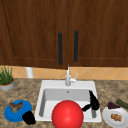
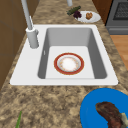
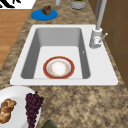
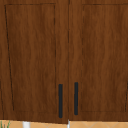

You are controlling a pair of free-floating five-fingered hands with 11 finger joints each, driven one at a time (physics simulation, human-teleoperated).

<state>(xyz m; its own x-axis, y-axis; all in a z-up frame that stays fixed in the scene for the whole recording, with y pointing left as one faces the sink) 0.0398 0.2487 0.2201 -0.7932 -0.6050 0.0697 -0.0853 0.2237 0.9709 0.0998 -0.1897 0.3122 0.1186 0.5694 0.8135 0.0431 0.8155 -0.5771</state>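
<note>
The right hand (image 1: 93,102) is held over the sink (image 1: 50,85), fingers straight and relaxed, just beside the red bowl (image 1: 67,114). The bowl (image 2: 68,63) lies in the basin. The left hand (image 1: 28,117) is seen near the blue plate (image 1: 10,113); its fingers cannot be told.

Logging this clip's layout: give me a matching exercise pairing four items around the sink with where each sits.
Things:
1. round red-rimmed bowl
2. bunch of dark purple grapes
3. brown chunk of meat
4. green potted plant

Places:
A. on the round blue plate
B. on the floor of the white sink
C. on the counter at the far left, near the wall
D. on the round white plate, beside a braided pastry

Pairs: 1-B, 2-D, 3-A, 4-C
</note>
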